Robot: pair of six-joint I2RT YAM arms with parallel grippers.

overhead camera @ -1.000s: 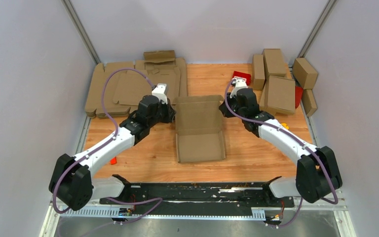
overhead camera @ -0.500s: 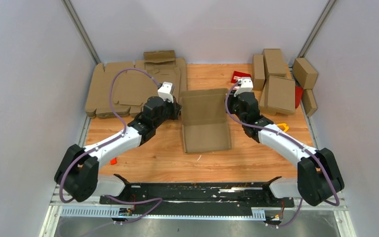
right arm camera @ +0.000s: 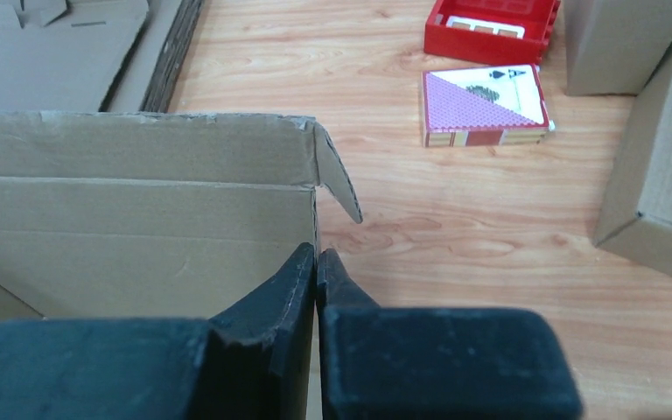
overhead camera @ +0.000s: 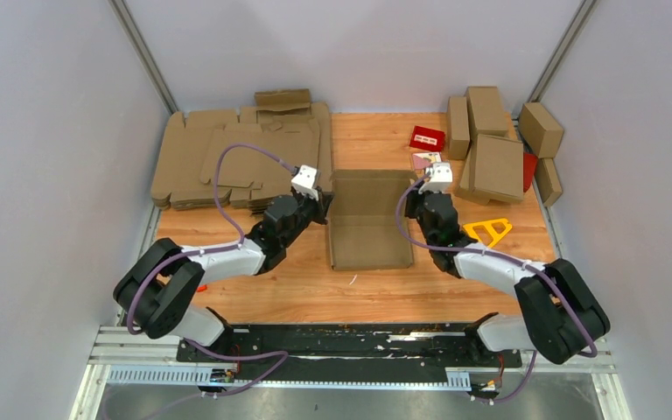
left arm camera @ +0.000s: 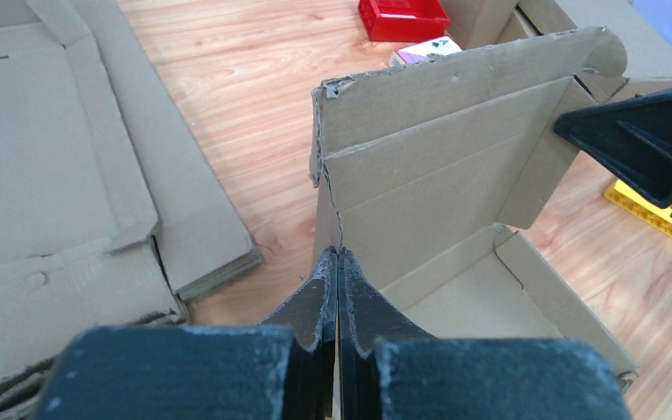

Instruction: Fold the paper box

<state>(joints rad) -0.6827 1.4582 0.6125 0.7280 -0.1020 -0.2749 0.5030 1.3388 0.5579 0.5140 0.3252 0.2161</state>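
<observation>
At the middle of the surface (overhead camera: 315, 293), the paper box (overhead camera: 370, 223) sat half-folded
Its side walls were pinched tight, one by the left tool (left arm camera: 339, 258), one by the right tool (right arm camera: 317, 258); next up, probably holding both upright and folding the back flap.

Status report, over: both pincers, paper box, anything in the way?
Left pincer shut on the paper box, left wall. Right pincer shut on right wall. Box half formed, back panel raised. Yellow triangle right of box, apart from it.
</observation>
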